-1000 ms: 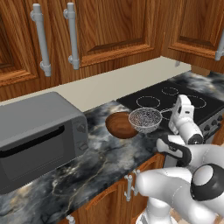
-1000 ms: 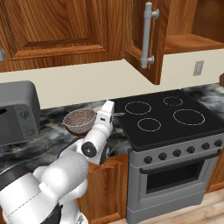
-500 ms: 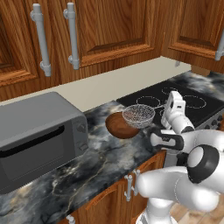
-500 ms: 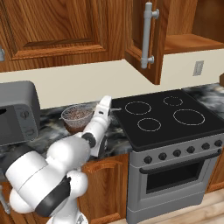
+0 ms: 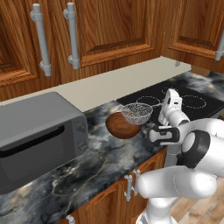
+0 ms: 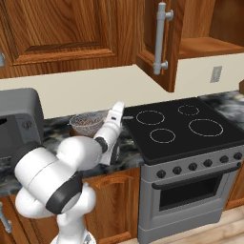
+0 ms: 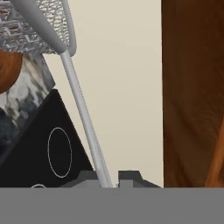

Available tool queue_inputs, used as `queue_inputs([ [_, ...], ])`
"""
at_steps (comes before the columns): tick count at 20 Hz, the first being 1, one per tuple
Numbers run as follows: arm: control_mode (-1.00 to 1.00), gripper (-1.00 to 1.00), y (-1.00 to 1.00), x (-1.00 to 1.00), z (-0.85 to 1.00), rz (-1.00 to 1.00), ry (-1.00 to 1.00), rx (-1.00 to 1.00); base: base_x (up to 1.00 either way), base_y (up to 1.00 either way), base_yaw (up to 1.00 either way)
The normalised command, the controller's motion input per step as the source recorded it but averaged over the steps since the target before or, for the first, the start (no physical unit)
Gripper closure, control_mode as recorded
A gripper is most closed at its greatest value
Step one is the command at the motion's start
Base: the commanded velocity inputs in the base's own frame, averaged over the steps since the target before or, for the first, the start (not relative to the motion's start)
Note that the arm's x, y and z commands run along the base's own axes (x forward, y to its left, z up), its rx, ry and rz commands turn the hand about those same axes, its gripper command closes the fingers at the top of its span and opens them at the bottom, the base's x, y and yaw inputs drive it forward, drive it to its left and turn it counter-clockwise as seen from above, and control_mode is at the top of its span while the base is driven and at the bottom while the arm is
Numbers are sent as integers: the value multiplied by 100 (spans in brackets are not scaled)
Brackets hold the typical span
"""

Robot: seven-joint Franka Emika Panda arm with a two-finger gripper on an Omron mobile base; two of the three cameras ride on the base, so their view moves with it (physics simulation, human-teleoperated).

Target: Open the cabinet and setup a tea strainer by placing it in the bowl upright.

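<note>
Silver tea strainer (image 5: 137,112) above wooden bowl (image 5: 121,126); handle pinched in gripper (image 7: 110,180); no legible writing

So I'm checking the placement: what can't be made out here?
- Whether the strainer touches the bowl: left base view, its basket overlaps the rim.
- Bowl in right base view: behind the basket and arm.
- Claw grip: hand view, cut off at the bottom edge.

Tea strainer (image 5: 137,112) hangs over bowl (image 5: 121,126) on counter (image 5: 96,159), microwave (image 5: 37,138) to their left, stovetop (image 6: 178,127) to their right, open cabinet (image 6: 188,38) door above the stove.
</note>
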Motion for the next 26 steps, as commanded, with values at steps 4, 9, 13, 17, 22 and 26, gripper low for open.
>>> queue_inputs([
  [4, -100, 100, 16, 0, -65, 0, -1, 0, 0, 0, 0],
  [9, -100, 100, 22, 6, -45, 0, -4, 0, 0, 0, 0],
  [13, -100, 100, 21, 19, -20, 0, -6, 0, 0, 0, 0],
  [17, -100, 100, 15, 26, -20, -1, -5, 0, 0, 0, 0],
  [22, -100, 100, 6, 19, -48, -1, -7, 0, 0, 0, 0],
  [26, -100, 100, 5, 12, -52, 0, -5, 0, 0, 0, 0],
])
